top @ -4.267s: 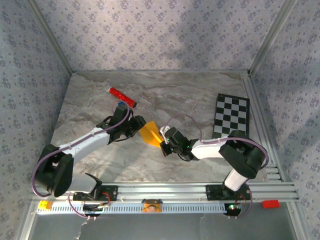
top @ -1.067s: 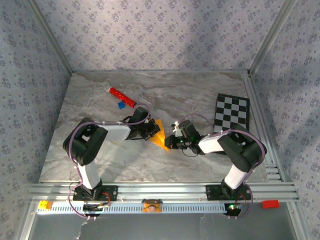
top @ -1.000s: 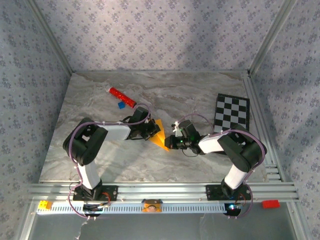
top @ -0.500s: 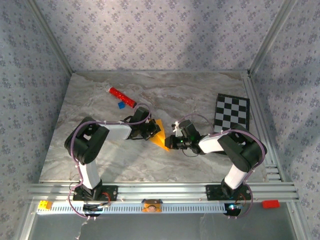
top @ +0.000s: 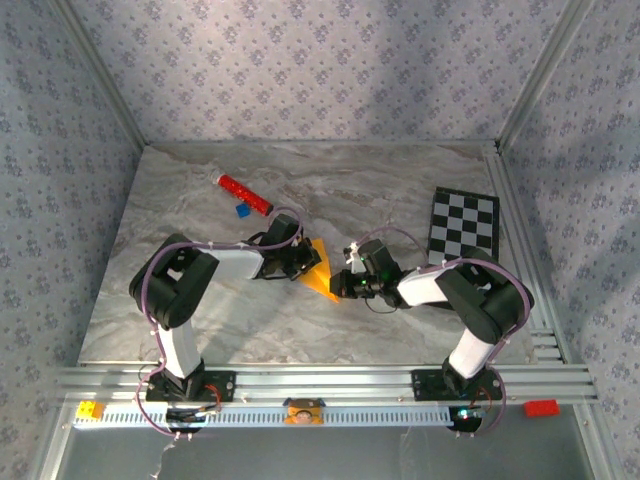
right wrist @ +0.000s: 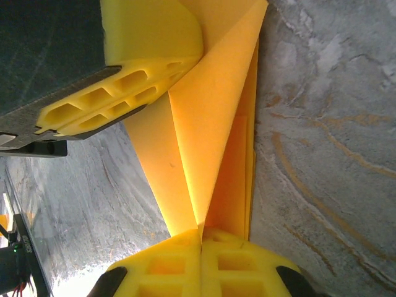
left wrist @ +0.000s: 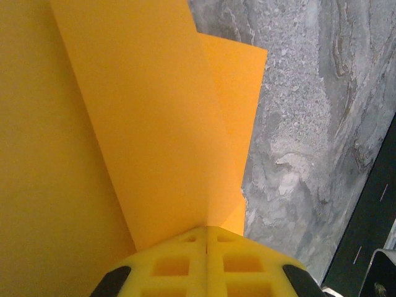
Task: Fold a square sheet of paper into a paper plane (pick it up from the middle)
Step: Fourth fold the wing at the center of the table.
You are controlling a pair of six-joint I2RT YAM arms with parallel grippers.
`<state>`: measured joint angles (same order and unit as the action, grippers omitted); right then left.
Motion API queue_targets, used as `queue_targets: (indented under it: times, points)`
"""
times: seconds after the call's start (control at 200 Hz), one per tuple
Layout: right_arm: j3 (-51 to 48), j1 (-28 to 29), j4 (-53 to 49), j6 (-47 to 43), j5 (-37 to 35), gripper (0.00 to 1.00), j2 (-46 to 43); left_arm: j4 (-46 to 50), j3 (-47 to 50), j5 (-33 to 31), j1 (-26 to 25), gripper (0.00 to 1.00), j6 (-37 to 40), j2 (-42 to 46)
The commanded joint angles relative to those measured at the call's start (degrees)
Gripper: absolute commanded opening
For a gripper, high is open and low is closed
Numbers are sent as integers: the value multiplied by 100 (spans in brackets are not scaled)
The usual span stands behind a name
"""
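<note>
**Both sets of fingers pinch the folded orange paper at mid-worktop**

In the top view, the aluminium rail (top: 330, 382) runs along the 6 o'clock edge and carries both arm bases. From there the two arms reach inward over the grey marble-patterned worktop (top: 200, 310) and meet near its middle.

Between them sits the thin orange-yellow sheet of paper (top: 319, 272), folded down to a small pointed wedge. The left fingers (top: 304, 264) are at its 9 o'clock side and the right fingers (top: 341, 285) at its 4 o'clock side. This view is too small to show how either pair stands.

The wrist views settle it. In the left wrist view, the yellow ribbed left fingers (left wrist: 173, 267) at 6 o'clock are pressed together with a corner of the paper (left wrist: 148, 124) clamped in the seam. Two overlapping flaps fan out toward 12 o'clock, with bare worktop at 3 o'clock.

In the right wrist view, the right fingers (right wrist: 167, 267) are likewise shut on an edge of the paper (right wrist: 213, 117). Here the layers stand apart in a narrow V, and the left arm's yellow pad touches the paper at 11 o'clock. Whether the paper rests on the worktop or hangs just above it I cannot tell.

Farther back in the top view, a small blue block (top: 241, 211) lies at 11 o'clock from the paper, with a red cylinder (top: 245, 194) just beyond it. A black-and-white checkered board (top: 464, 232) lies flat at 2 o'clock, well apart.
</note>
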<state>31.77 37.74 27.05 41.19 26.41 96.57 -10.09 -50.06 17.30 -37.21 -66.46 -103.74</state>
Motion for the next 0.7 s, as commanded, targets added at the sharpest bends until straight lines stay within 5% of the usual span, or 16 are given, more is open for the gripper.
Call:
queue_targets:
  times: [0.0,0.695]
  points:
    - [86,-41,-244,46,62,0,117,100,40,-157,-15,3,98,-74]
    - [149,-73,-288,56,189,0,210,126,102,-228,-25,2,61,-111]
